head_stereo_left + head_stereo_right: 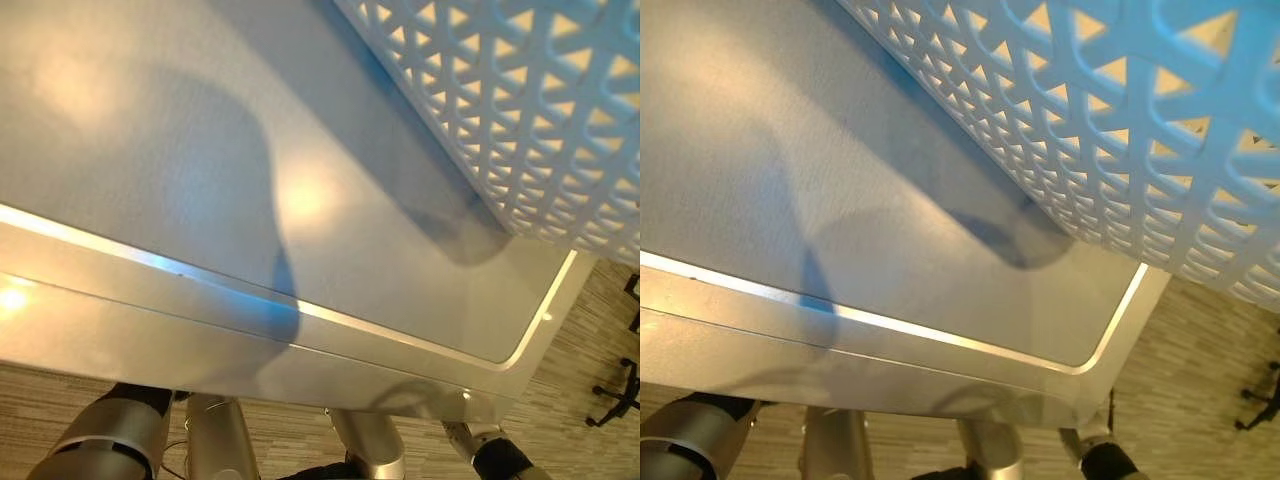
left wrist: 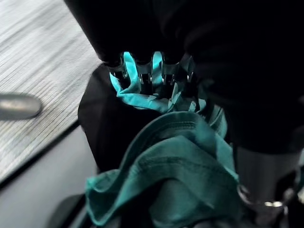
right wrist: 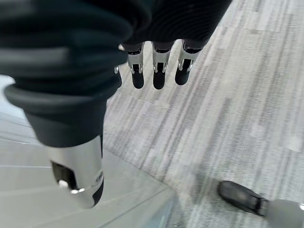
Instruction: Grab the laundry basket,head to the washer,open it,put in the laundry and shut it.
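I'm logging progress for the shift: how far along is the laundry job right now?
Done: the white laundry basket sits on the washer's grey top. The left hand has its fingers open against teal laundry. The right hand hangs open over the floor. Whether the door is open can't be seen; loading and shutting remain.

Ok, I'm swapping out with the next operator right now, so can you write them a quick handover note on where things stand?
Left hand: fingers open against a teal garment.
Right hand: open, holding nothing, hanging over the grey floor.
White laundry basket sits on top of the washer, at its far right.
Done: basket brought to the washer.
Left: whether the door is open cannot be seen; load the laundry, then shut it.
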